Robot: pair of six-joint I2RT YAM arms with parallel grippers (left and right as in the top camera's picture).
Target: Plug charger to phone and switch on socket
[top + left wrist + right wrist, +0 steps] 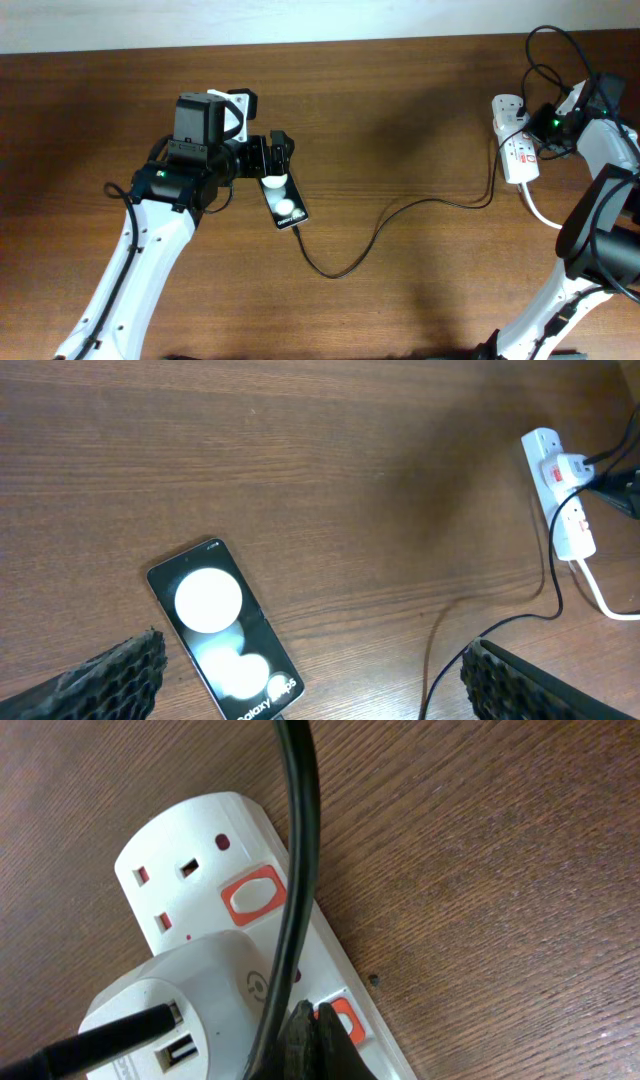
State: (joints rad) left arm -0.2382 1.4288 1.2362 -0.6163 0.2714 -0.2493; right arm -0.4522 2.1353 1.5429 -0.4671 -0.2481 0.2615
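Observation:
The black phone [283, 203] lies on the table, its glossy face showing two white glare spots; it also shows in the left wrist view [225, 630]. The thin black charger cable [400, 215] runs from the phone's near end across the table to a white adapter [190, 1000] plugged into the white socket strip [517, 145]. My left gripper [276, 157] is open, its fingers well above the phone's far end. My right gripper [318, 1035] is shut, its tips touching the orange switch [340, 1020] on the socket [200, 870].
The thick white cord [540, 212] leaves the socket toward the right edge. A second orange switch [255, 893] sits beside an empty outlet. A thick black cable [295, 840] crosses the right wrist view. Bare wooden table [420, 110] lies between the arms.

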